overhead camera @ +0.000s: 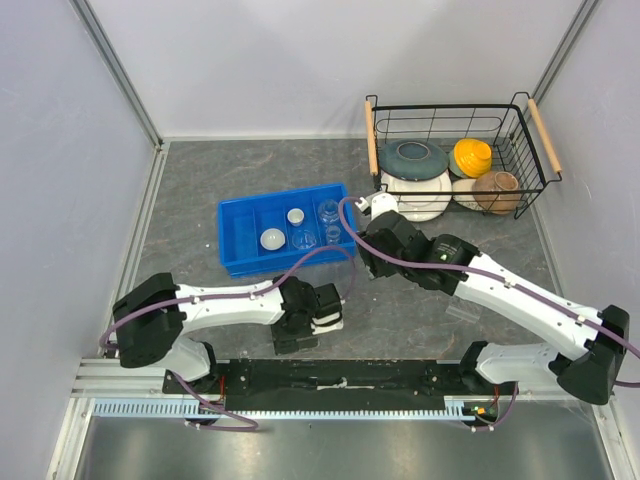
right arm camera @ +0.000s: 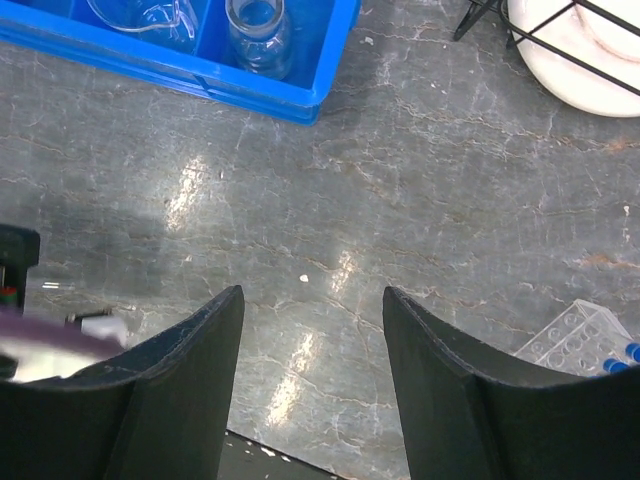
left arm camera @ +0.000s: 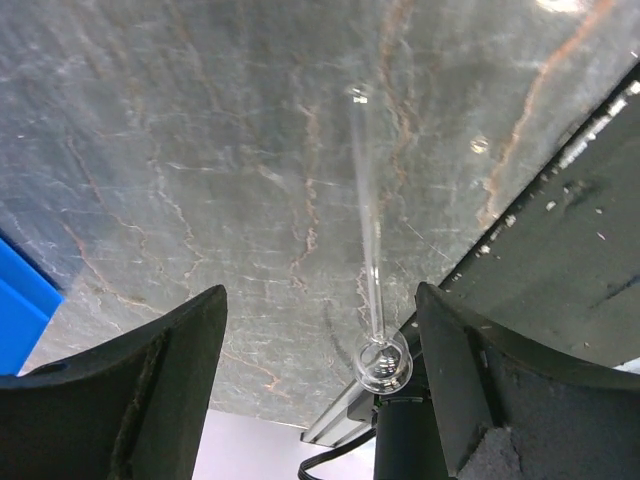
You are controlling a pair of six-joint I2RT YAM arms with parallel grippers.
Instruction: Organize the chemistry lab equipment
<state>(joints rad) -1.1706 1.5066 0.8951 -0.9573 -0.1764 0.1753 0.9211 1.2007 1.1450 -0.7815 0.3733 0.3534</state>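
Grey marbled counter (overhead camera: 200, 180) w/ plain white walls around it.

L end effector (left arm camera: 320, 300) hangs low over the counter, on the near side of the blue tray (overhead camera: 260, 268), in front of its middle. It is wide open and grips nothing. A thin glass rod (left arm camera: 368, 220) lies flat on the counter in the gap, closer to the right finger than to the left one. Its round end points away from the tray, just beside the black rail (left arm camera: 560, 240) at the counter's near edge.

R end effector (right arm camera: 312, 300) is also spread apart and empty, just off the tray's right end, over bare counter.

Inside the tray: beakers (right arm camera: 258, 30) and a white round dish (overhead camera: 272, 239). The tube rack (right arm camera: 572, 335) w/ blue-capped tubes (right arm camera: 622, 358) stands on the counter, well to the right of the tray.

Risks, in my judgement:
- The rod is off-centre, so one finger may touch first and push it, and it may roll to the rail.
- It lies flat, so the fingers (left arm camera: 130, 390) must go very low and could scrape the counter.
- Thin glass may snap if the squeeze is too hard.
- A grip near one end would let it tilt and slip.
- The arms are close near the tray, so they could bump.
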